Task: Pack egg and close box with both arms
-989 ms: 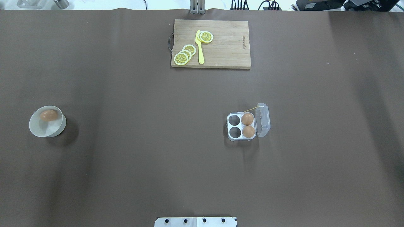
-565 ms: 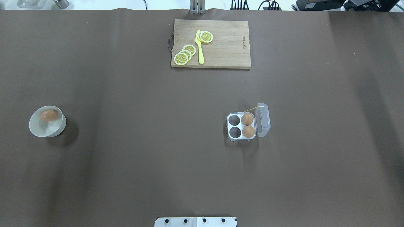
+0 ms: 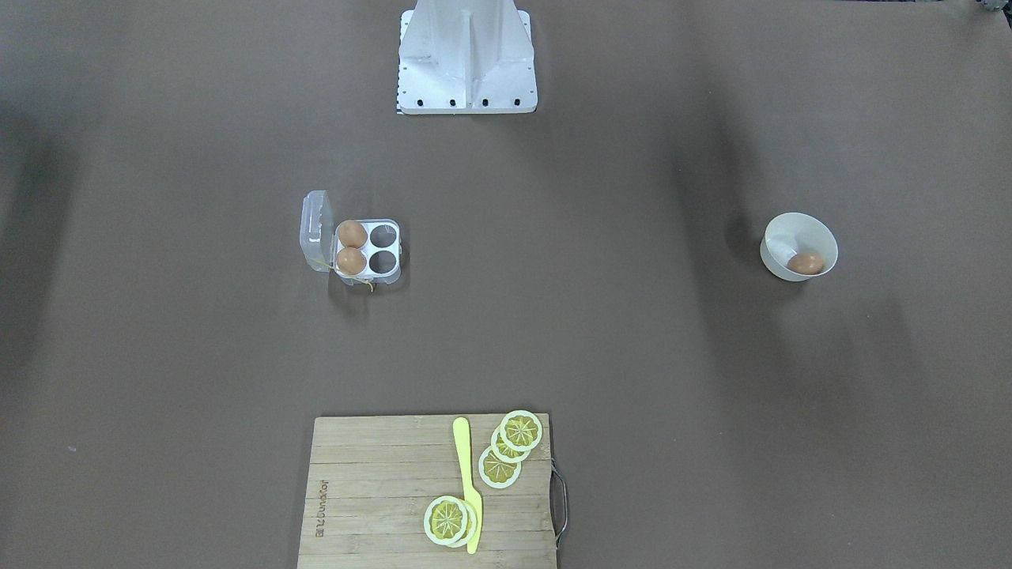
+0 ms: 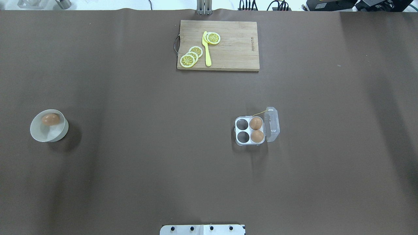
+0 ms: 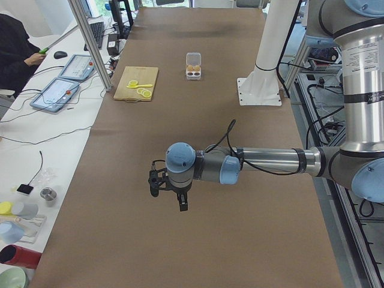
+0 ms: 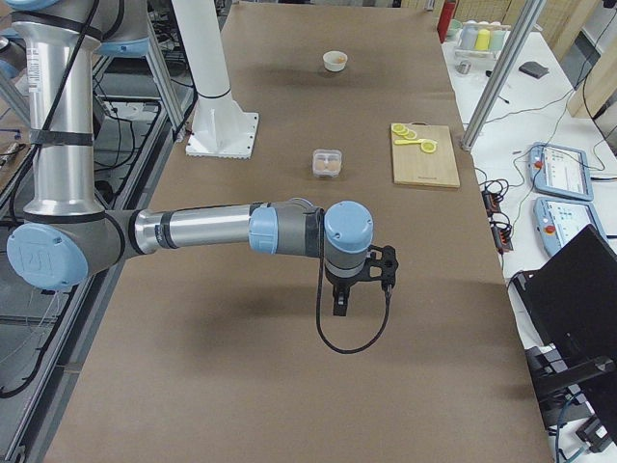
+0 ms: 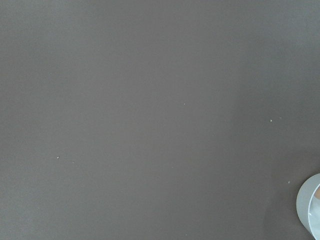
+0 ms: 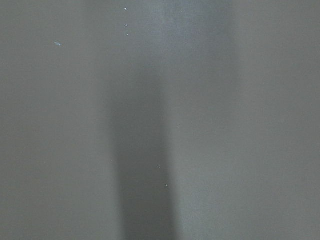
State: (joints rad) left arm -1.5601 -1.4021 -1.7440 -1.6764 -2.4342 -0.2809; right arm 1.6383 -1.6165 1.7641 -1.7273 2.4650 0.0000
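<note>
A light-brown egg [image 4: 50, 119] lies in a white bowl [image 4: 60, 133] at the table's left; it also shows in the front view [image 3: 806, 263]. The clear four-cell box [image 4: 236, 131] stands right of centre with its lid [image 4: 272, 124] open to the right. Two eggs [image 4: 256, 129] fill its right cells and the left cells are empty. My left gripper [image 5: 173, 193] shows only in the left side view, above bare table. My right gripper [image 6: 355, 285] shows only in the right side view. I cannot tell whether either is open or shut.
A wooden cutting board [image 4: 235, 49] with lemon slices [image 4: 191, 56] and a yellow knife [image 4: 207, 49] lies at the far middle edge. The white stand base [image 3: 466, 55] sits at the robot's side. The bowl's rim [image 7: 311, 207] shows in the left wrist view.
</note>
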